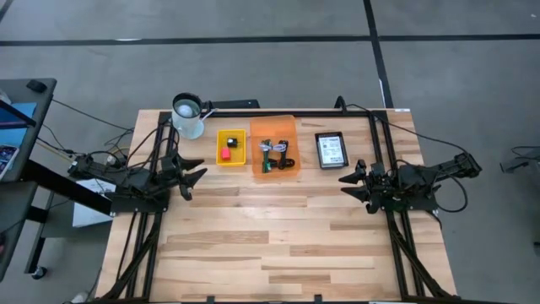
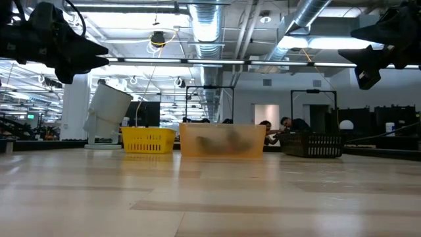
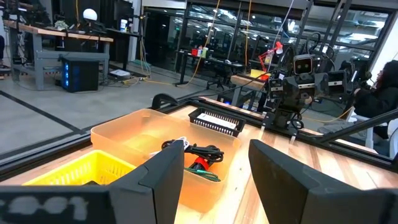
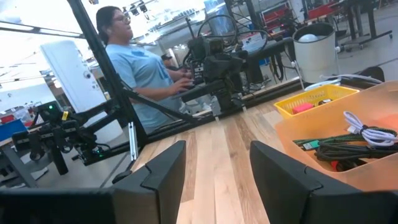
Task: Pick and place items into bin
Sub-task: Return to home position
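The orange see-through bin (image 1: 274, 148) stands at the table's far middle and holds black and green cables and a white cord (image 3: 199, 155). To its left a small yellow basket (image 1: 230, 146) holds a red piece (image 1: 226, 155) and a tiny black block (image 1: 231, 141). To the bin's right a white printed card (image 1: 331, 149) lies in a black tray. My left gripper (image 1: 196, 176) hovers open at the left, level, well above the table. My right gripper (image 1: 350, 179) hovers open at the right, also level. Neither has anything between its fingers.
A white pitcher (image 1: 187, 114) stands tilted at the far left corner, behind the yellow basket. The black frame rails (image 1: 380, 143) run along the table's sides and far edge. The near half of the wooden table (image 1: 278, 245) is bare. A person in a light-blue shirt (image 4: 137, 68) sits beyond the table's left side.
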You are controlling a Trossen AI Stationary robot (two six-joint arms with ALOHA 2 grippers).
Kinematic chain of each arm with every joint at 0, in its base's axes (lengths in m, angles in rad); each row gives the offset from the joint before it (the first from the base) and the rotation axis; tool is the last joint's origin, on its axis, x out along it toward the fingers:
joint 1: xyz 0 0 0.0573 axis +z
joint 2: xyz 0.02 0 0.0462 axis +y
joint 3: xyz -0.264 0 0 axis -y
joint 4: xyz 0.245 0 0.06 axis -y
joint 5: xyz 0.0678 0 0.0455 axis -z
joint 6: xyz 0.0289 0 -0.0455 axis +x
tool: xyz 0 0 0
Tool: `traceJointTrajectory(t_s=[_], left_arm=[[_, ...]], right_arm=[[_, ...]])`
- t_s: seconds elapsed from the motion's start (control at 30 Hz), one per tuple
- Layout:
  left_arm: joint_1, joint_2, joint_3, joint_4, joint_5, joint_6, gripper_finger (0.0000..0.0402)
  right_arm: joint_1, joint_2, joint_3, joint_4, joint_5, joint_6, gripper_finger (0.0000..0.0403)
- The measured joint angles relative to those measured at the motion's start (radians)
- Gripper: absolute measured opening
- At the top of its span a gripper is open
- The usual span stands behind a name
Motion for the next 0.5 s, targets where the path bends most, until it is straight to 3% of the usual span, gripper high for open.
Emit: traceJointTrajectory(t_s=[0.5], left_arm=[[0.0, 0.0, 0.0, 0.0, 0.0, 0.0, 0.0171]], right_arm=[[0.0, 0.0, 0.0, 0.0, 0.0, 0.0, 0.0173]])
